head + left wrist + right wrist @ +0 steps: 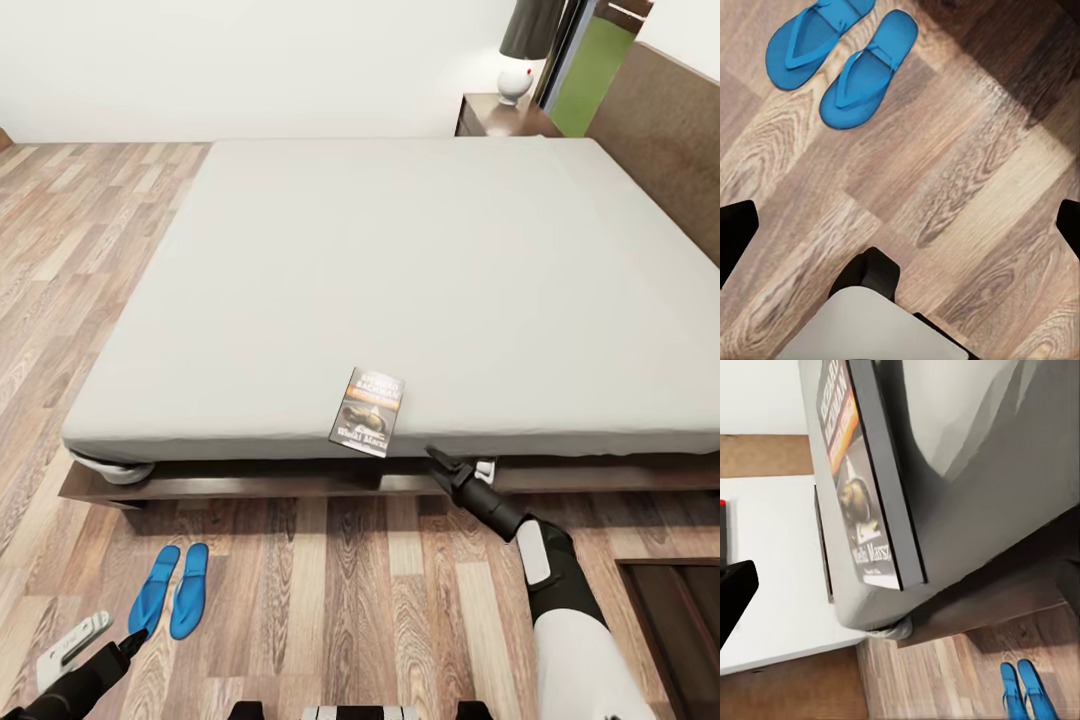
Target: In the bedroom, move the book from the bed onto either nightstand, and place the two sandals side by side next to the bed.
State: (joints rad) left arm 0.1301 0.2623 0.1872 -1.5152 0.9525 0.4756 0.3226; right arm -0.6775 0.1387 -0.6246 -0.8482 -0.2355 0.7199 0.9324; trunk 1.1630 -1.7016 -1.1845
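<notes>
The book (367, 412) lies flat at the near edge of the bed (400, 270), its lower end sticking out slightly over the mattress side. The right wrist view shows the book (862, 487) close up and edge-on. My right gripper (438, 459) hangs open just right of the book and below it, level with the dark bed frame, holding nothing. The two blue sandals (172, 590) lie side by side on the floor near the bed's foot corner. The left wrist view looks down on the sandals (840, 56). My left gripper (133, 640) is open just short of them.
A nightstand (495, 118) with a white-based lamp (516, 75) stands at the bed's far side by the headboard (665, 130). Another dark wooden cabinet (680, 615) sits at the near right beside my right arm. Wood-plank floor (330, 600) spreads in front of the bed.
</notes>
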